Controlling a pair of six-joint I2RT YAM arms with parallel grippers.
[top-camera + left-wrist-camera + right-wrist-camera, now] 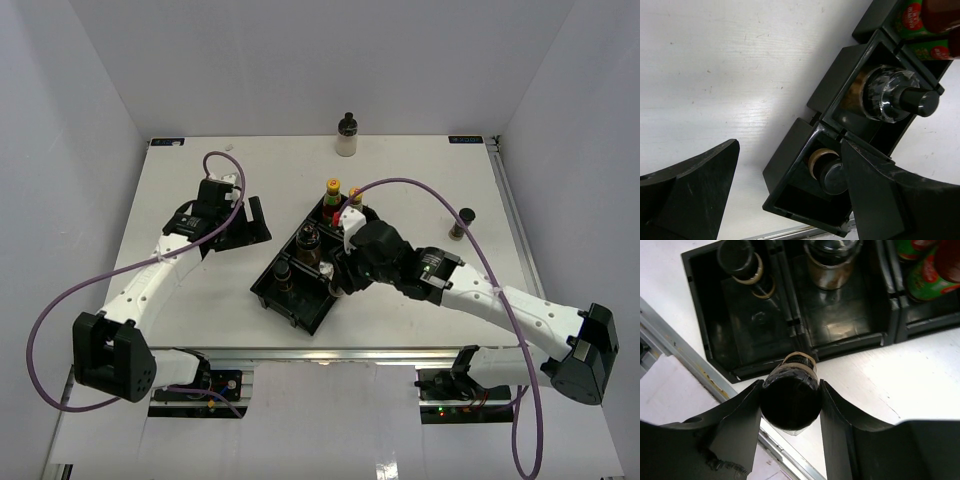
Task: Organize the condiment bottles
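My right gripper (343, 282) is shut on a dark brown bottle with a black cap (790, 401). It holds the bottle well above the table at the near right wall of the black divided tray (280, 306). In the tray stand two red-sauce bottles (343, 200), two dark jars with black lids (283, 275). A cream-bodied bottle (347, 136) stands at the far edge of the table. A dark jar (461, 222) stands to the right. My left gripper (246, 226) is open and empty, left of the tray.
The right wrist view shows the tray's near compartment (760, 320) with its jar (742, 260) in one corner. A metal rail (700, 375) runs along the table's near edge just below the held bottle. Purple cables loop over both arms.
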